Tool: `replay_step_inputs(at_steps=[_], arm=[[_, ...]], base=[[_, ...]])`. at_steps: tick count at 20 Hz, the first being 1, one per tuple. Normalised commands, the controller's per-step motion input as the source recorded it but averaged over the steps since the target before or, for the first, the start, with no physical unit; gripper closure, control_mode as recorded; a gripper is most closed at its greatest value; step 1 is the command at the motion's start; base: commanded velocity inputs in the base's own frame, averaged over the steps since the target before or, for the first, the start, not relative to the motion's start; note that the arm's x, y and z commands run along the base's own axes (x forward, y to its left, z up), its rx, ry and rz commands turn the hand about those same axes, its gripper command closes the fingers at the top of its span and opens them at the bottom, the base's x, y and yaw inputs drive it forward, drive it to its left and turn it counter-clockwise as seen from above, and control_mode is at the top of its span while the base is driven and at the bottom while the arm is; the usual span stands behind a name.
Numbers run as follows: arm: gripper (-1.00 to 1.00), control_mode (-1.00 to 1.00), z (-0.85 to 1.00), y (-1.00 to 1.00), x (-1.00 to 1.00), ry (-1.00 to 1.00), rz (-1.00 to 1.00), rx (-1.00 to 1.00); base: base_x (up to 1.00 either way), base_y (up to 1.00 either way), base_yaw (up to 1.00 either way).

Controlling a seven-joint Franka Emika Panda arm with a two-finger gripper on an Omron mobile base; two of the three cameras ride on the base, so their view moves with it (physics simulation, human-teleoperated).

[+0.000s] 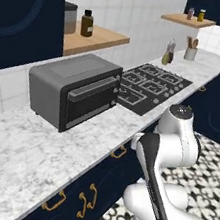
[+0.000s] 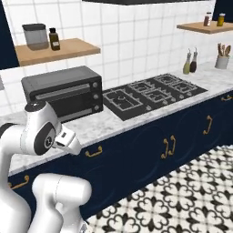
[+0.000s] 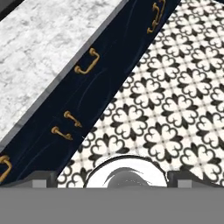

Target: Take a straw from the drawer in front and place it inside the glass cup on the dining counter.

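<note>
The navy drawer [image 3: 97, 81] with its gold handle is shut, below the marble worktop edge; it also shows as the drawer [image 1: 110, 158] and the drawer [image 2: 101, 160]. The straw is hidden. The glass cup and the dining counter are out of view. My gripper [image 3: 113, 178] hangs in front of the cabinet front, above the floor, looking down along it. Its fingertips [image 3: 43, 178] stand far apart with nothing between them, so it is open. My white hand [image 2: 68, 140] sits just in front of the worktop edge.
A grey toaster oven [image 1: 75, 90] and a black cooktop [image 1: 151, 84] stand on the marble worktop [image 1: 23, 153]. Navy cabinet doors with gold handles [image 2: 169, 146] run below it. Patterned black-and-white floor [image 2: 182, 200] lies in front.
</note>
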Motion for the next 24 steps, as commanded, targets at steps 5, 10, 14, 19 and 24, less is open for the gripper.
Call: replay_step_inputs(at_steps=[5, 10, 14, 19, 24], arm=[[-1.0, 1.0, 0.0, 0.0, 0.0, 0.0, 0.0, 0.0], [-1.0, -1.0, 0.0, 0.0, -0.08, 0.0, -0.09, 0.0], [-1.0, -1.0, 0.0, -0.21, 0.16, 0.01, -0.17, 0.0], [-1.0, -1.0, 0.0, -0.28, 0.97, 0.12, 0.08, 0.01], [-1.0, -1.0, 0.0, -0.37, 1.0, 0.3, 0.13, 0.16]], base=[[-0.49, 0.16, -0.4], [-0.43, 0.03, -0.35], [0.0, 0.0, 0.0], [0.0, 0.0, 0.0], [0.0, 0.0, 0.0]])
